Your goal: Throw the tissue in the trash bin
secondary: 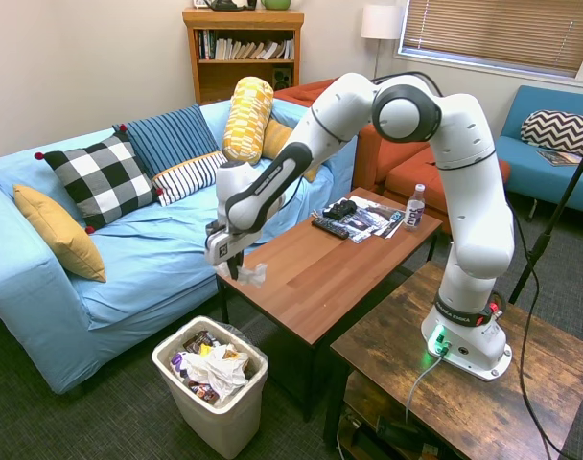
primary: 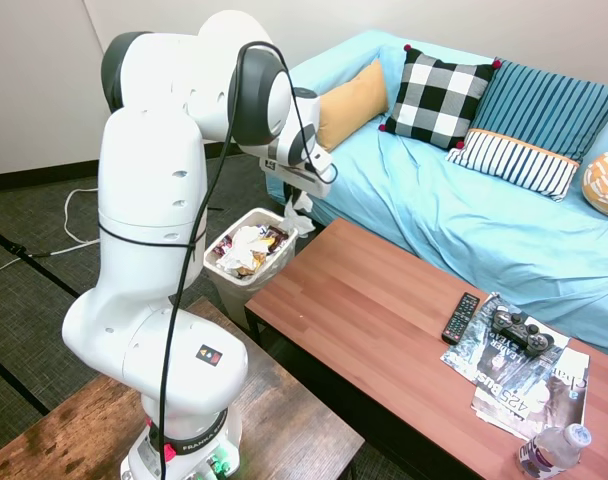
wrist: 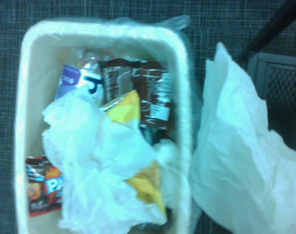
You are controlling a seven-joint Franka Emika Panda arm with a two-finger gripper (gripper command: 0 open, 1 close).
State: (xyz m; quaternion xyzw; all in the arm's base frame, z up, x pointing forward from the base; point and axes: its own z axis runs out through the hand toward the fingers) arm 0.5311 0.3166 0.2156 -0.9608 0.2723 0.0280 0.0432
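We judged the tissue point(secondary: 252, 274) to be about as undemanding as a thing can be — near weightless, limp, with no stiffness of its own, so it drooped from wherever it was pinched. It looked neither slippery nor fragile in any way that mattered for throwing it away, though thin paper like this could tear if snagged, and being so light it would likely drift sideways when let go. A pinch on the bunched upper part seemed the sensible hold, and that was where the gripper point(secondary: 233, 265) had it: the fingers were closed together on the tissue's top, the rest hanging free below.

The tissue hung in the air beside the sofa-side corner of the coffee table point(secondary: 320, 273), above the floor and higher than the trash bin point(secondary: 169, 369). In the wrist view the tissue point(wrist: 240, 161) showed alongside the bin's rim point(wrist: 184, 97) rather than over the opening, so we judged it not yet squarely above the bin; a drop from there might have missed.

In looks it was a small white sheet, crumpled and creased, slightly translucent at the folds, twisted narrow at the top and flaring into ragged edges below. The bin was a white, rounded-rim wastebasket already holding wrappers point(wrist: 150, 92) and crumpled white paper point(wrist: 97, 161) — easy to confuse with the tissue once it landed.
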